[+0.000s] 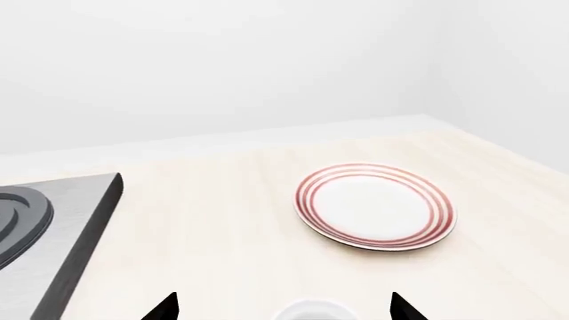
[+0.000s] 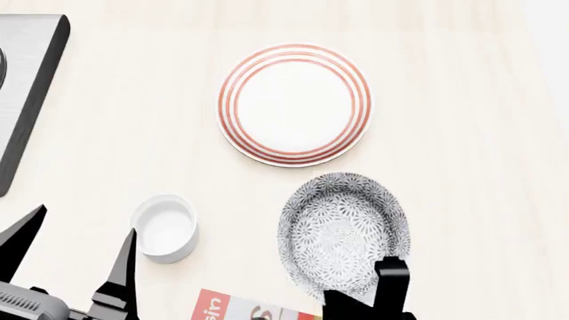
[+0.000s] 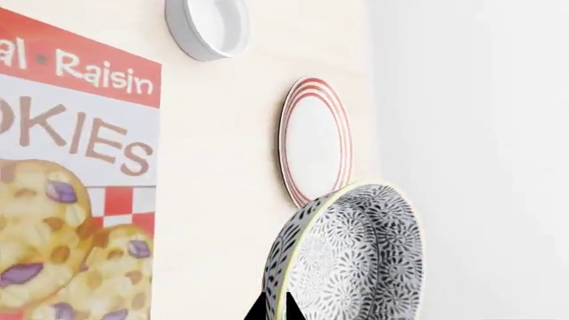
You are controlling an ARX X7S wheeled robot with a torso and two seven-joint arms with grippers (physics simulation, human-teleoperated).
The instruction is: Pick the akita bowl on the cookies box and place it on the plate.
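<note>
We see our right end effector pinching the near rim of the small round deep bowl with the grey-black speckled pattern. One dark finger is inside the bowl and one is outside. In the head view the bowl shows just on our side of the round white plate with thin red rings. The plate lies flat on the pale wooden bench. The flat red and white cookies box peeks in at the bottom edge, to the left of the bowl. Our left end effector is spread wide and holds nothing. A small plain white cup stands just beside it. A grey metal stove top sits at the far left.
</note>
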